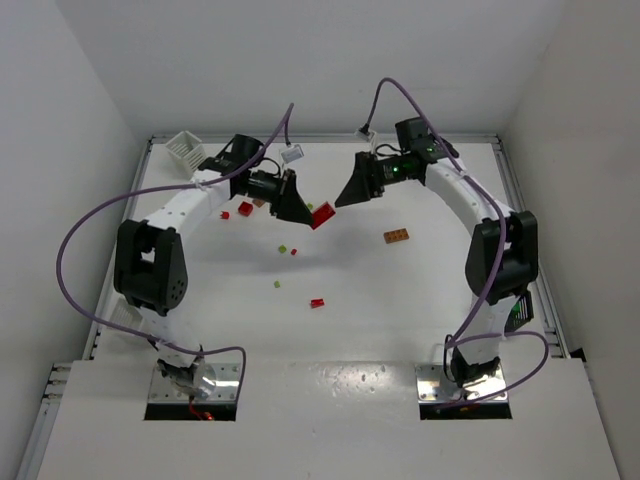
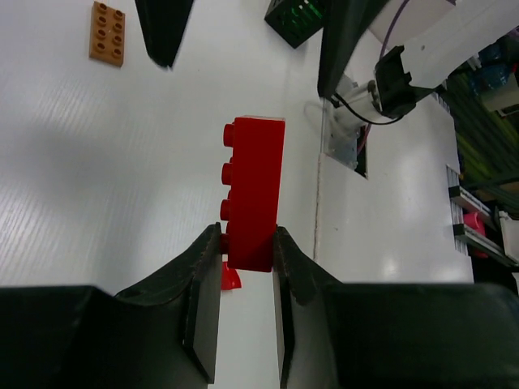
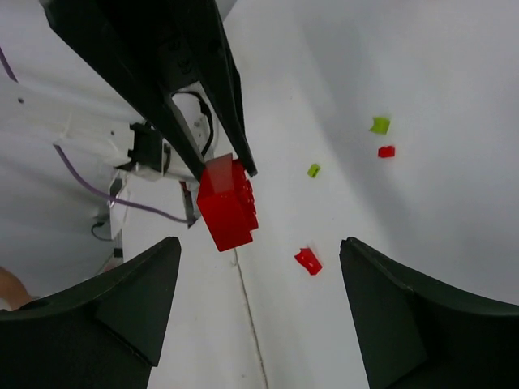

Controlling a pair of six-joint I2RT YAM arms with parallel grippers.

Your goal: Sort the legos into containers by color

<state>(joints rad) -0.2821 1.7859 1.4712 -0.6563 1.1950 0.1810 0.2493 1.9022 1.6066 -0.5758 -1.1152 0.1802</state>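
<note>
A white table boxed in by plain white walls filled the overhead view, with loose legos scattered across its middle. The left gripper was clamped on a red brick, pinching it at one end so that most of the brick stuck out past the fingertips, studs facing sideways. From above, that brick hung near the centre of the far half of the table, between the two arms. The right gripper faced it from close by, its fingers spread wide with nothing between them and not touching the brick. An orange-brown plate lay flat on the table on the right side, well apart from the brick. Nearer the arm bases lay a small red piece and a yellow-green bit, with another yellow-green bit and a tiny red one just beside each other further out. Two more red pieces sat under the left forearm. A white basket stood in the far left corner of the table; what it held could not be made out.
</note>
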